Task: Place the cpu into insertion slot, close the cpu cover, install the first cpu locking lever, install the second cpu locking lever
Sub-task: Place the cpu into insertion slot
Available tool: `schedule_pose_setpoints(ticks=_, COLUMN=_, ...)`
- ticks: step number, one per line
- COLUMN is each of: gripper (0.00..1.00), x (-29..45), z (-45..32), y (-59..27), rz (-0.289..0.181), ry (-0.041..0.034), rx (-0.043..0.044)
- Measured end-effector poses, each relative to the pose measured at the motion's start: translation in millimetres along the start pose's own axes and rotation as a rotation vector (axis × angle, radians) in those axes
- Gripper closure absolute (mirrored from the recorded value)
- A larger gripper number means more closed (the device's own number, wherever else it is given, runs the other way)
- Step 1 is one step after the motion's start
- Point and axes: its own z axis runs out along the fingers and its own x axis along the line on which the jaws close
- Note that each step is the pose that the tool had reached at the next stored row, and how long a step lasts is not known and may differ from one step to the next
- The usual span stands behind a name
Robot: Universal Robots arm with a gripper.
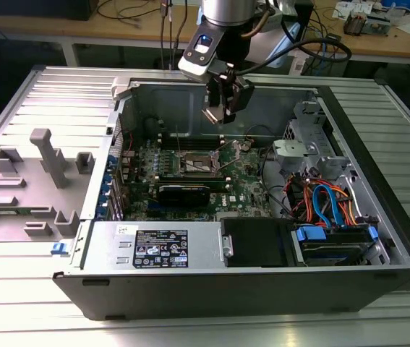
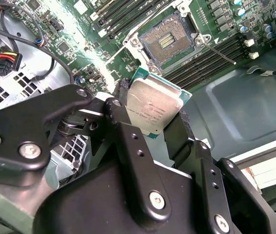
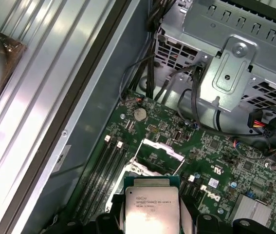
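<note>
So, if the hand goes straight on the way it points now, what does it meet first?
Most likely the insertion slot: in the second wrist view it lies uncovered ahead of the cpu that the hand holds, with nothing between. Depth is unclear, so it might land just beside it.

Bright, mostly sharp pics w/ glare streak on motherboard [image 2: 72,29].
</note>
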Motion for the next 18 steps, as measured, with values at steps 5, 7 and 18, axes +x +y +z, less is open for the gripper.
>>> schedule_pose_setpoints(ticks=5, gripper=0.46, x=-0.2, z=0.8, y=-0.2, rz=0.052, ry=-0.0044, rx=-0.0006)
schedule_pose_setpoints(ticks=7, gripper=0.46, x=-0.2, z=1.1, y=-0.2, rz=0.074, ry=-0.0067, rx=-0.0007)
schedule_pose_setpoints(ticks=18, gripper=0.46, x=-0.2, z=1.9, y=-0.2, rz=0.133, ry=-0.0146, rx=-0.0001)
